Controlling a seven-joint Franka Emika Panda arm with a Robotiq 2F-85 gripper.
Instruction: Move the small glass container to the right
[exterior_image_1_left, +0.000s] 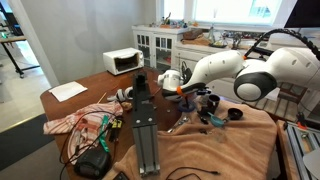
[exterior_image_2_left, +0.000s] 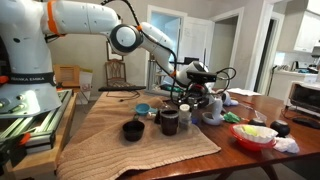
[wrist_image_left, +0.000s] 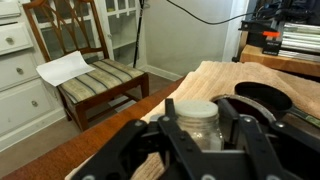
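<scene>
A white Franka arm (exterior_image_2_left: 95, 22) reaches across a wooden worktop (exterior_image_2_left: 262, 160) draped with a tan cloth (exterior_image_2_left: 105, 135); its gripper (exterior_image_2_left: 196, 74) hangs above a cluster of small items near the cloth's far edge. In the wrist view the dark fingers (wrist_image_left: 243, 138) stand on either side of a small glass container (wrist_image_left: 196, 122) with a pale lid, which is directly between them; the fingers are at the jar's sides, but whether the pads touch the glass cannot be told.

In an exterior view a dark jar (exterior_image_2_left: 169, 122) stands just below the fingers, with a white-capped small bottle (exterior_image_2_left: 184, 114) just beside it; a black bowl (exterior_image_2_left: 133, 130) lies on the cloth, nearer the robot base than the fingers; a blue cup (exterior_image_2_left: 143, 109) rests just behind it. Beyond the fingers, a red bowl (exterior_image_2_left: 253, 135) holding yellow-green contents sits on the bare wood; a toaster oven (exterior_image_2_left: 304, 97) stands well apart at the far edge.

In the wrist view a wooden chair (wrist_image_left: 85, 68) with a white sheet of paper (wrist_image_left: 64, 69) on its striped seat stands on the floor beyond the worktop, well apart from the fingers.
</scene>
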